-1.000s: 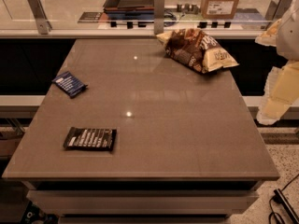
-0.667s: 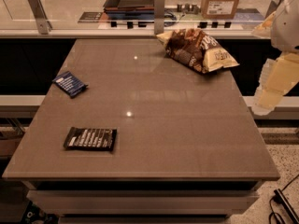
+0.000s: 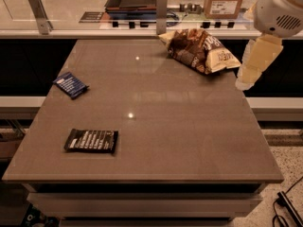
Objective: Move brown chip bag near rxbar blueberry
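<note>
Hovering gripper beside brown chip bag

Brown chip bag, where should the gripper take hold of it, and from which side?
Probably the puffed brown middle of the brown chip bag, from above, closing across its shorter width: it lies flat and slanted at the far right corner of the table, so both long sides are free. The gripper hangs off the right edge, beside the bag's cream end.

Probable gripper at right, arm edge-cropped
</note>
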Controlling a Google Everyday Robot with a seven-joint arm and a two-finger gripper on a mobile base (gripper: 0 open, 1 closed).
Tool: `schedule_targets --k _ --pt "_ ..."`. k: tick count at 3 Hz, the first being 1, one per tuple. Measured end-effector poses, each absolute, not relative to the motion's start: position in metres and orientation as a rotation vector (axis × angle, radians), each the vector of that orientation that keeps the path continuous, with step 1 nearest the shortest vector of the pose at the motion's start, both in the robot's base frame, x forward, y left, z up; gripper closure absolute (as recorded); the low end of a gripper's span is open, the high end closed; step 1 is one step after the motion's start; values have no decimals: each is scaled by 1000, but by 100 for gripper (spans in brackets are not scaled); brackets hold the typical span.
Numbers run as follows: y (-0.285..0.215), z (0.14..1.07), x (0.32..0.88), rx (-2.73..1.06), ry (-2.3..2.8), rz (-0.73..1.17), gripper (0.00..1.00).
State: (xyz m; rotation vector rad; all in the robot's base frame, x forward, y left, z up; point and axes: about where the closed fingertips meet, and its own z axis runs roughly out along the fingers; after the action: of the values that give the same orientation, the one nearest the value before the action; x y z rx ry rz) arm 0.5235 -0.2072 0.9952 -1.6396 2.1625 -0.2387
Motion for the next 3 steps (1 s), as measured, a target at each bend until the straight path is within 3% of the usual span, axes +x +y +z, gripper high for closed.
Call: schedule_targets --k 3 --pt "-203 975 664 -1472 2222 -210 0"
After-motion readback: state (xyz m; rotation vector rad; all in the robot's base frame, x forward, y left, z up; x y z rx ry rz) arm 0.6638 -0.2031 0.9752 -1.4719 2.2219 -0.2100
